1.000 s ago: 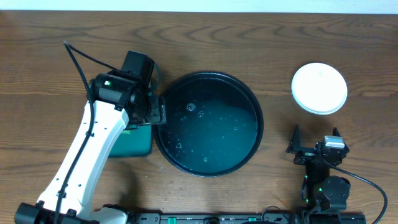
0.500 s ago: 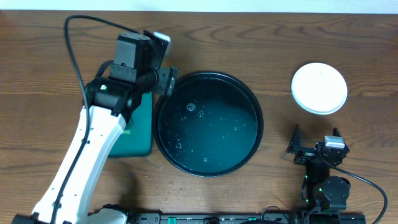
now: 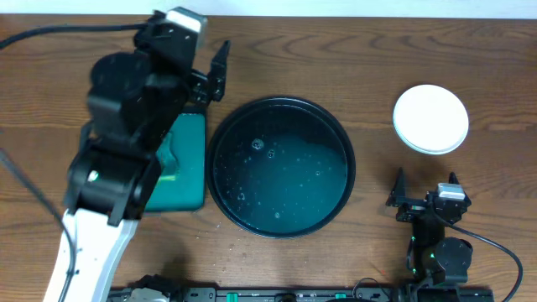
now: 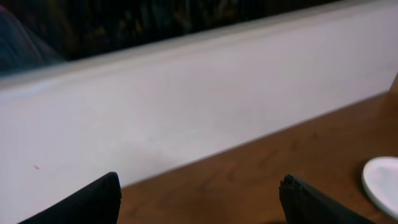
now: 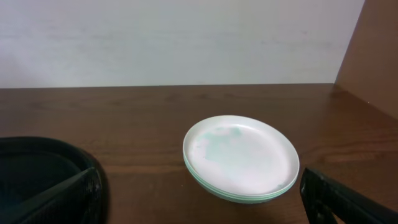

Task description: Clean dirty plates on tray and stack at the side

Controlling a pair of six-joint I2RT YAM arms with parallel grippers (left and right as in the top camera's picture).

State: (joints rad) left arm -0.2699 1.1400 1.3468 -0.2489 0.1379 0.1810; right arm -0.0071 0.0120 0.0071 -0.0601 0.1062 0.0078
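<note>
The black round tray [image 3: 281, 220] lies mid-table with only water drops in it; its rim also shows at the left of the right wrist view [image 5: 43, 163]. The plates [image 3: 430, 118] sit stacked on the table to the right of the tray, pale mint and white, and they show in the right wrist view [image 5: 239, 155]. A plate edge shows in the left wrist view [image 4: 382, 185]. My left gripper [image 3: 218, 74] is open and empty, raised high over the table's back left; its view [image 4: 199, 199] faces the wall. My right gripper [image 3: 425, 198] is open and empty, near the front edge below the stack [image 5: 199, 208].
A green rectangular tray [image 3: 186, 164] lies just left of the black tray, partly under my left arm. A white wall [image 4: 186, 106] runs along the table's back edge. Bare wood [image 3: 377, 59] lies behind the tray and the plates.
My left arm has risen from the black tray's left rim and swung up toward the back, now large in the overhead view. The right arm and plates have not moved.
</note>
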